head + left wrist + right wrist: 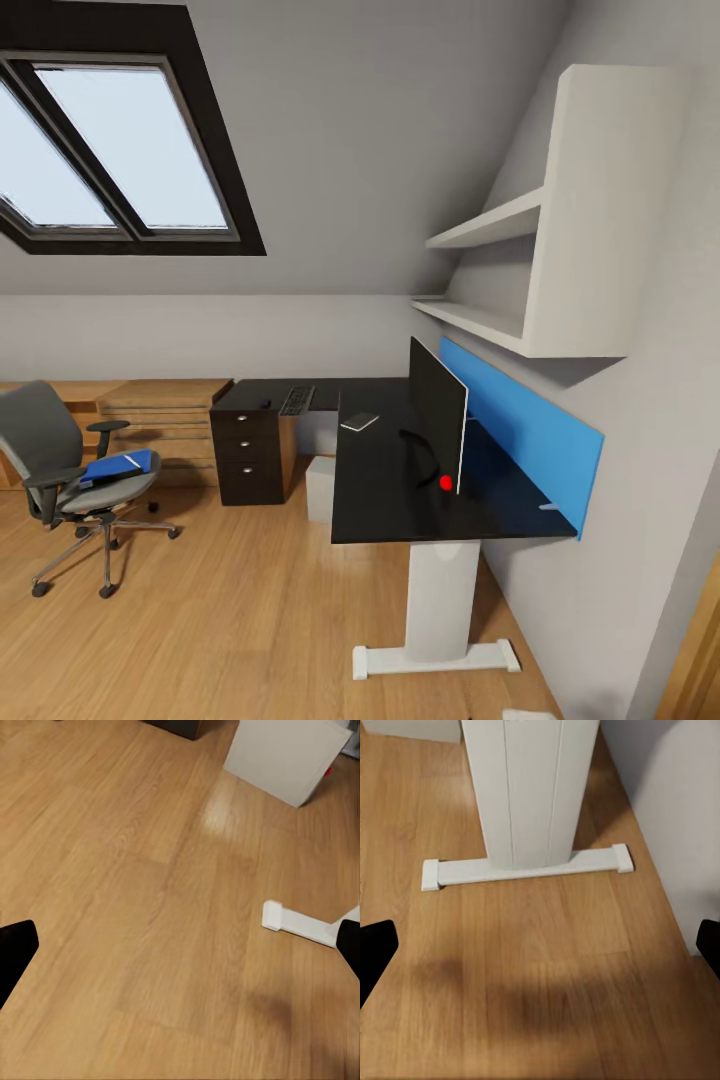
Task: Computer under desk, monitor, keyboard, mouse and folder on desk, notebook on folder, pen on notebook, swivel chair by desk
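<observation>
Folder, flat bright blue [118, 466], lies on the grey padded swivel chair [60, 455], well apart from the long black L-shaped desk [385, 470] bearing wide black monitor [437, 408], grey keyboard [297, 400], small black mouse [265, 404]; both grippers' jaws spread wide above wooden floor [150, 907].

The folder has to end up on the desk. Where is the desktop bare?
Desk: bare along the near edge, in front of the monitor, and between the notebook and keyboard. Crowded around the keyboard and mouse.
</observation>
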Tool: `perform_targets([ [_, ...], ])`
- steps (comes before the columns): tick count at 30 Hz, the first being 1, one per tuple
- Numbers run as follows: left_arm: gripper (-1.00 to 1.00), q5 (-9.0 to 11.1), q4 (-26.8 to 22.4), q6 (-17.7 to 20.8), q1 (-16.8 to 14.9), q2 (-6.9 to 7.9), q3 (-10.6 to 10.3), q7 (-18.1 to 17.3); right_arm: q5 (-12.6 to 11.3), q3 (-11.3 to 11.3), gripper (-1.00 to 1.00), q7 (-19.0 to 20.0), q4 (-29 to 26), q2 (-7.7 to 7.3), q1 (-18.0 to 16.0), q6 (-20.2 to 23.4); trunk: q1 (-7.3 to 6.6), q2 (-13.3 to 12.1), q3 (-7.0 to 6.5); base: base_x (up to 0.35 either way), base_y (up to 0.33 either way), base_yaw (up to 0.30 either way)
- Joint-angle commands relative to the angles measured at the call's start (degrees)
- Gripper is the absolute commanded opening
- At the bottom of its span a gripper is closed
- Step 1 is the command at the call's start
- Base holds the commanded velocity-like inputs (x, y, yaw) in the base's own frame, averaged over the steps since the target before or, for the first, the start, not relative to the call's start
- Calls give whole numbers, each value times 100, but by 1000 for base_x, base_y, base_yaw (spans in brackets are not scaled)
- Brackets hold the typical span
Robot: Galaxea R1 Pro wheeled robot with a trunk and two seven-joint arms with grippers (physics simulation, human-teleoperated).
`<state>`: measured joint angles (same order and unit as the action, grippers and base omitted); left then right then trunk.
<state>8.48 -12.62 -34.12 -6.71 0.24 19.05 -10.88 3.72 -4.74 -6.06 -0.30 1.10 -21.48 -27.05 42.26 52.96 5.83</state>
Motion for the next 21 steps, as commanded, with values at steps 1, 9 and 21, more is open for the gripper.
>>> perform_targets([
  [1,100,51,61,-87,-6,-8,5,-57,41,-45,100,-13,19,2,-5,-41,1,7,9,0,0,0],
  [9,100,-130,354,-407,-6,-167,2,-55,48,-45,100,80,56,-5,-5,-126,-109,-194,-81,0,0,0],
  [21,100,-154,383,-421,-6,-161,3,-47,36,-44,100,158,61,24,-5,-140,-372,-675,-296,0,0,0],
])
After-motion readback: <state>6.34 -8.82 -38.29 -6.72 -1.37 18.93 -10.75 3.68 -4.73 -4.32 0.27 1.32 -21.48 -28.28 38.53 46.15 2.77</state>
